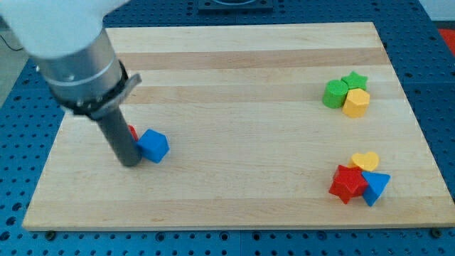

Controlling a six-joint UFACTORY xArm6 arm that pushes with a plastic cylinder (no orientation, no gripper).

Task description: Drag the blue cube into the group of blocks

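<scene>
The blue cube (153,146) lies on the wooden board at the view's left. My tip (131,162) stands just to the left of it, touching or nearly touching its left side. A red block (133,132) is mostly hidden behind the rod, next to the blue cube. One group sits at the lower right: a red star (348,183), a yellow heart (367,161) and a blue triangle (376,188). Another group sits at the upper right: a green cylinder (334,94), a green star (354,80) and a yellow hexagon (356,103).
The wooden board (234,71) lies on a blue perforated table (437,78). The arm's large grey body (75,50) hangs over the board's upper left corner.
</scene>
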